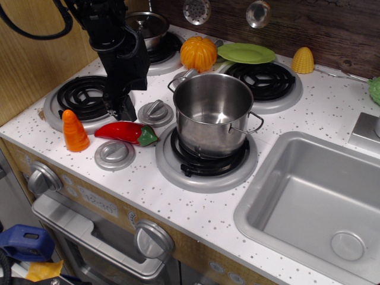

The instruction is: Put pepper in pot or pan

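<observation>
The glossy red pepper (123, 132) lies flat on the white counter, its green stem cap toward the pot. My black gripper (120, 110) points down just behind the pepper, over the front edge of the left burner. Its fingers look spread, with nothing held between them, and they stand apart from the pepper. The tall shiny steel pot (212, 113) sits upright and empty on the front middle burner, right of the pepper, its wire loop handles at left back and right front.
An orange carrot (75, 131) stands left of the pepper. Two grey knobs (114, 155) (155, 113) flank it. A lidded smaller pot (148, 27), an orange pumpkin (199, 53), a green plate (246, 53) and yellow corn (303, 60) sit behind. The sink (309, 196) is at right.
</observation>
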